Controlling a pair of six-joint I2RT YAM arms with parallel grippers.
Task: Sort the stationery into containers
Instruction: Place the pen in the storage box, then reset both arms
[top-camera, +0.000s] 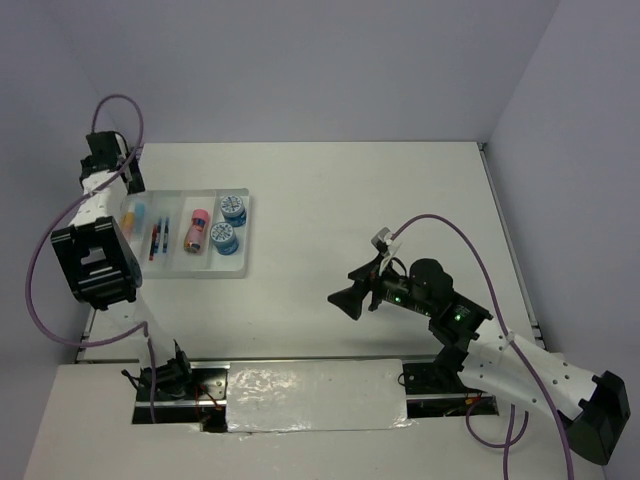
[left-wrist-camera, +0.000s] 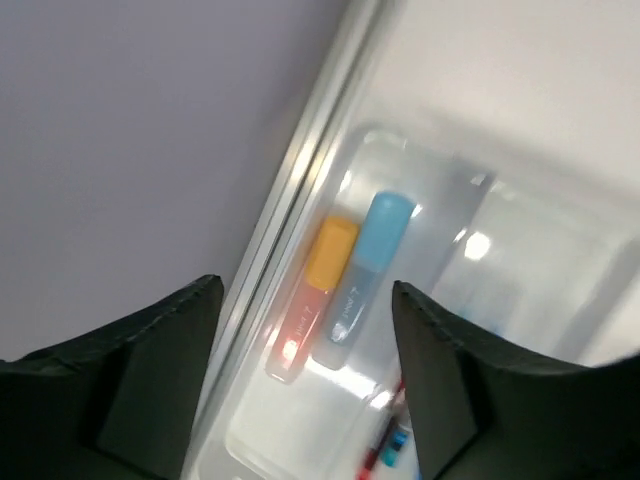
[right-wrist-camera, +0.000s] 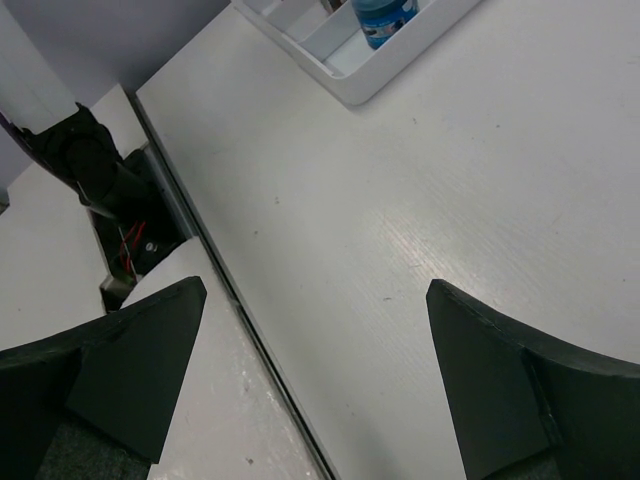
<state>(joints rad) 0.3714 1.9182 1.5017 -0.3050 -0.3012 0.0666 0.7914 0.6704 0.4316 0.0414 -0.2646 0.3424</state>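
Observation:
The white tray (top-camera: 243, 262) lies at the left of the table with the stationery in its four compartments. Two blue-white rolls (top-camera: 233, 207) (top-camera: 222, 240) fill the right one, with a pink-orange cylinder (top-camera: 198, 230) beside them, then thin pens (top-camera: 158, 238). In the leftmost compartment lie an orange-capped piece (left-wrist-camera: 322, 275) and a light-blue piece (left-wrist-camera: 368, 262). My left gripper (top-camera: 133, 185) (left-wrist-camera: 308, 290) hovers over that compartment, open, holding nothing. My right gripper (top-camera: 345, 300) (right-wrist-camera: 318, 288) is open above bare table, far right of the tray (right-wrist-camera: 350, 80).
The tray's far end sits close to the left wall (left-wrist-camera: 120, 150) and the table's edge rail (left-wrist-camera: 290, 190). A silver foil strip (top-camera: 315, 395) covers the near edge between the arm bases. The left arm's base (right-wrist-camera: 95, 165) shows in the right wrist view.

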